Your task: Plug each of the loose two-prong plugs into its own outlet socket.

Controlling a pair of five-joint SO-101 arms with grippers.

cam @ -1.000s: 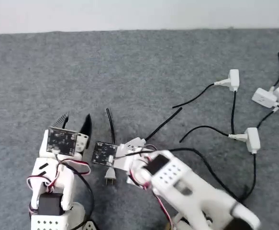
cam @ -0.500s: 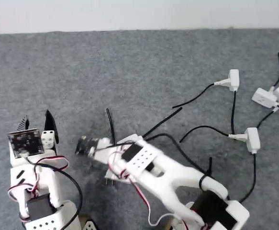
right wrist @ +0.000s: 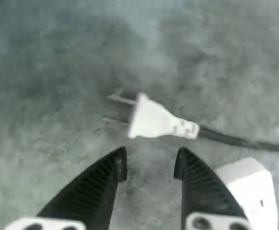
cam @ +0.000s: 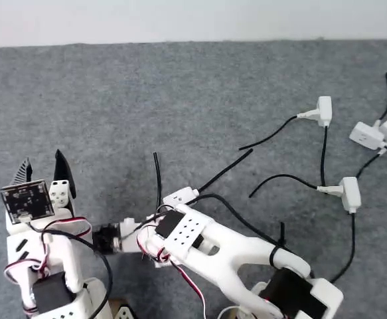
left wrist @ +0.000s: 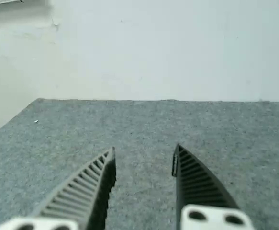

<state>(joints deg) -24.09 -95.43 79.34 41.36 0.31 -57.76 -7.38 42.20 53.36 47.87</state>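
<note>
The left pincer (left wrist: pixel 144 152) is hanging spread above the grey carpeted bench (left wrist: pixel 144 120), with nothing between its ribbed fingers (left wrist: pixel 89 184). In the high view it is sitting over the near left part of the bench, well apart from every cord.

The right pincer (right wrist: pixel 151 155) is standing spread as well and pinching nothing. Its dark fingertips are pointing down at a loose white two-prong plug (right wrist: pixel 154 120), which is lying flat on the carpet just beyond them and touching neither finger. The plug's prongs (right wrist: pixel 120 100) are facing away from its black cord (right wrist: pixel 239 142), which is trailing off across the carpet. A white outlet socket (right wrist: pixel 247 189) is lying just beside one finger of this pincer; whether the two are touching is not clear.

In the high view the right arm (cam: pixel 233 249) is stretching from the near right across toward the left arm. A small white block (cam: pixel 180 197) is showing at the arm's far edge among black cords, and it is probably that same socket.

Toward the right side of the bench, four more socket blocks (cam: pixel 324 109) are lying well apart from both pincers, each with a white cord end against it.
</note>
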